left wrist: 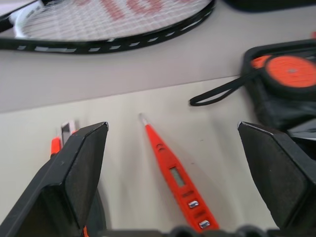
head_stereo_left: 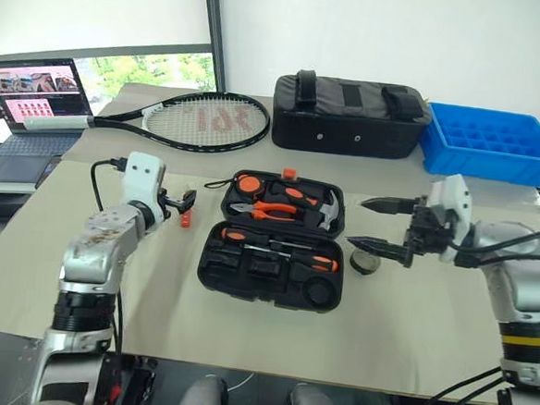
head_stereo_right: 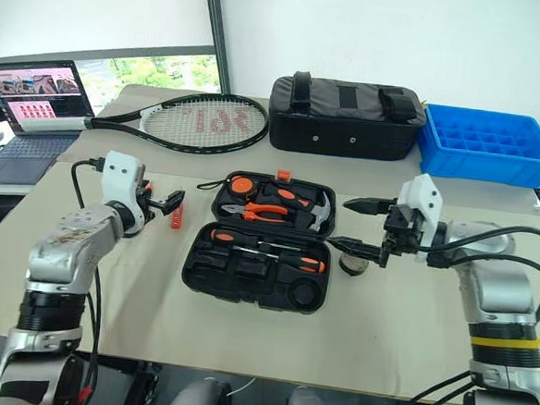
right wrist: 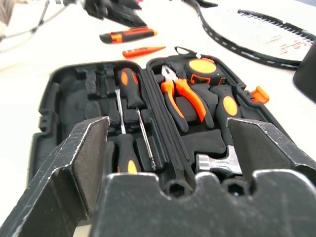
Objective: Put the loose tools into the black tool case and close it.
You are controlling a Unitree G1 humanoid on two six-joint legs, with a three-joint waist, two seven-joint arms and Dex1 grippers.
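Observation:
The black tool case lies open mid-table, with two black-and-orange screwdrivers in its near half. Pliers, a tape measure and a hammer fill its far half. My left gripper hovers open just left of the case. The small orange tester screwdriver lies on the table between its fingers. The utility knife lies beside the tester, partly behind one finger. My right gripper stands open and empty to the right of the case. The small black tape roll sits on the table below it.
A tennis racket lies at the back left, with a black fabric bag behind the case and a blue plastic tray at the back right. A laptop stands off the table's left edge.

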